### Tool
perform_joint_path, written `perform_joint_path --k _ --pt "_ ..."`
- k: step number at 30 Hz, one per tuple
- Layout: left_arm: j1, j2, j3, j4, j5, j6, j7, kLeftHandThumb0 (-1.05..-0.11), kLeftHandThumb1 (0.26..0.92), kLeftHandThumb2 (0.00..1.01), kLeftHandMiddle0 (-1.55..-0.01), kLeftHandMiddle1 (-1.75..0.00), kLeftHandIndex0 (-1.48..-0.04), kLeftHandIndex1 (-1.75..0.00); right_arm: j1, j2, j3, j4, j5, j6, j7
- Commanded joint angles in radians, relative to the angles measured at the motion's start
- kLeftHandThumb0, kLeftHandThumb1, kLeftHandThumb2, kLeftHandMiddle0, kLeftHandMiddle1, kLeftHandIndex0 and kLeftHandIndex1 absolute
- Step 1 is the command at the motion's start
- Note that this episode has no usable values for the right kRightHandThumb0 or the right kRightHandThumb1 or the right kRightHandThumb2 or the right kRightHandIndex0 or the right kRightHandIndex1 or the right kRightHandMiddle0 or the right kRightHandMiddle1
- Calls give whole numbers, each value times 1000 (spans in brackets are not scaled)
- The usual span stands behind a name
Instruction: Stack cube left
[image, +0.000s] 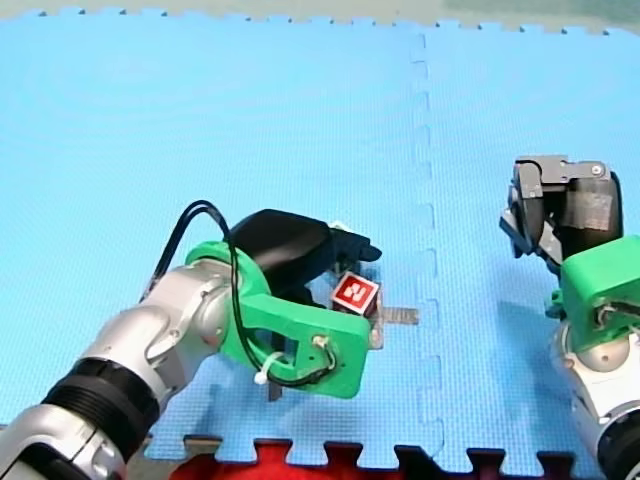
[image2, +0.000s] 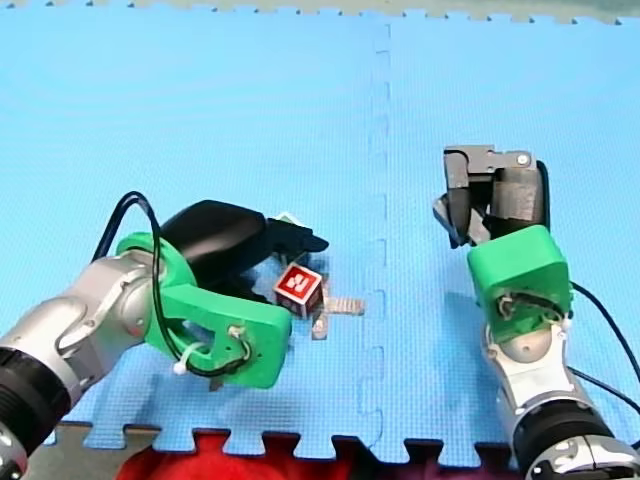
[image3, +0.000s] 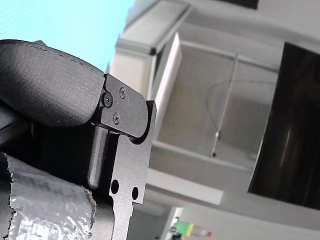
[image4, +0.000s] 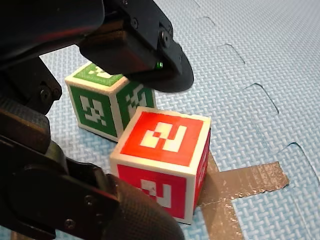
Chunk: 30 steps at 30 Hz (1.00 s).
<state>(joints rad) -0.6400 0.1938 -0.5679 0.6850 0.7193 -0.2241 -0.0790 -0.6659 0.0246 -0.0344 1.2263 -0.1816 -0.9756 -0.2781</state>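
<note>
Blue foam mat (image: 300, 120) carries a red cube (image: 356, 293) on a tape cross (image: 400, 316), with a green cube (image4: 100, 97) just behind it. Left hand (image: 300, 255) is set wide around both cubes and seems to grip neither. Right hand (image2: 490, 195) hangs well apart, over the mat's right side. Step looks like the grasp; next move calls for closing on one cube, lifting it, and centring it over the other.

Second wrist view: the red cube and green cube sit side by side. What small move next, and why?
Probably close the left hand on the red cube: it sits between that hand's fingers, on the tape cross, unstacked, with the green cube beside it. The right hand is far right.
</note>
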Motion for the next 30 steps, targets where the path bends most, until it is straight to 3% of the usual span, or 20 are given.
perform_joint_path --k 1,12,22,30 --pt "17 10 5 -39 -8 20 -28 -1048 856 14 -972 -1746 -326 0 -1 -3 -2 2 4 -5 -1" --pt "40 12 26 -97 -59 54 -105 -1048 847 4 -998 -1746 -323 -1 1 3 -2 3 5 -9 2" --pt "36 7 21 -51 -50 10 -21 -1048 856 5 -1031 -1746 -385 -27 -1 3 -2 9 3 -5 -2" --pt "32 36 -5 -9 16 -29 67 -1048 898 18 -1044 -1746 -435 -36 1 -2 -3 12 1 -5 -7"
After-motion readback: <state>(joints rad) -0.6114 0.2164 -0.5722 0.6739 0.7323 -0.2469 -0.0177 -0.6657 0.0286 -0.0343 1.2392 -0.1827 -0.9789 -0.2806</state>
